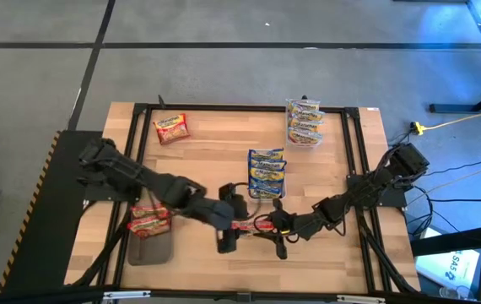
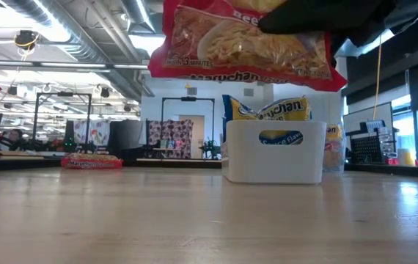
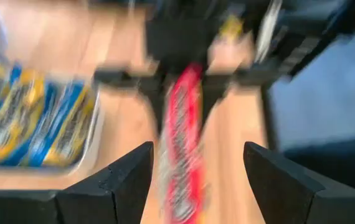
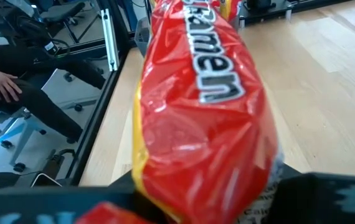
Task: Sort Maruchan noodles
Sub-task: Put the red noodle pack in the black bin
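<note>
A red-bordered Maruchan noodle packet (image 1: 253, 225) hangs in the air between my two grippers, near the table's near middle. It fills the top of the low view (image 2: 246, 44). My right gripper (image 1: 279, 225) is shut on it. My left gripper (image 1: 232, 226) is open, and in its wrist view its fingers (image 3: 127, 180) stand on either side of the packet (image 3: 180, 155) without visibly touching it. Blue-bordered packets stand upright in a white tray (image 1: 267, 196) just beyond. More red packets (image 1: 149, 219) lie on a dark tray at the near left. My right gripper (image 4: 208, 208) pinches the red packet by its end toward the table's right (image 4: 196, 180), coming in roughly level from the right. The packet is lifted clear of the table (image 2: 194, 51). It stands on edge, with its printed face turned to the near side.
A second container with blue-bordered packets (image 1: 304, 122) stands at the far right. A single red packet (image 1: 170, 128) lies flat at the far left, also seen in the low view (image 2: 92, 163). Bare wood lies along the near edge. A seated person (image 4: 3, 81) is beyond the table.
</note>
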Tool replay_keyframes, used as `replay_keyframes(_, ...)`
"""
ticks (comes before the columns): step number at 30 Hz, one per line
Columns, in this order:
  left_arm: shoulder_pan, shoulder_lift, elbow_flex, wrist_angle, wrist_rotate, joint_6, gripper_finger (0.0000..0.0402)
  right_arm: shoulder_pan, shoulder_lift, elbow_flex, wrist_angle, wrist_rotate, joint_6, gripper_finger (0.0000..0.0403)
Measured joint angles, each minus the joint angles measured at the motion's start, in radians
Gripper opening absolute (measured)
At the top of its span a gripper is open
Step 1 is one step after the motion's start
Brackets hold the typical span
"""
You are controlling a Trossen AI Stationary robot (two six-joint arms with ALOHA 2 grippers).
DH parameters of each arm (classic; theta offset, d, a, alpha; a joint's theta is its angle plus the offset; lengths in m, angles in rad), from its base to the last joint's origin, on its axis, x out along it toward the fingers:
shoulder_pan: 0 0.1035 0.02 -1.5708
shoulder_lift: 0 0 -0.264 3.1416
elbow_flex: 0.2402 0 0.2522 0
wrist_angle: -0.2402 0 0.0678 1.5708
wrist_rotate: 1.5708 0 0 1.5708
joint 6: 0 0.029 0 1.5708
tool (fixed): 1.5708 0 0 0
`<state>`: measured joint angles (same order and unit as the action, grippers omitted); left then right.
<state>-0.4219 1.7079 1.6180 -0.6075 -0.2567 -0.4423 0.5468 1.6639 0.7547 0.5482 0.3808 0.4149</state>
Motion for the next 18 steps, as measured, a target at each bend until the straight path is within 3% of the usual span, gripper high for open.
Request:
replay_keyframes(2,0.021,0.049,0.067,-0.099,0.035,-0.004,0.0242,0.0,0.001,0.0,-0.001,0.0,0.0,0.0098)
replay_keyframes(7,0.064,0.162,0.181,-0.168,0.133,-0.019,0.0242,0.0,0.001,0.0,-0.004,0.0,0.001,0.0097)
replay_keyframes(10,0.081,0.202,0.21,-0.178,0.188,-0.021,0.0242,0.0,0.001,0.0,-0.003,0.001,0.005,0.0098)
replay_keyframes(18,0.091,0.276,0.215,-0.221,0.2,-0.043,0.0242,0.0,0.001,0.0,-0.005,0.0,0.005,0.0098)
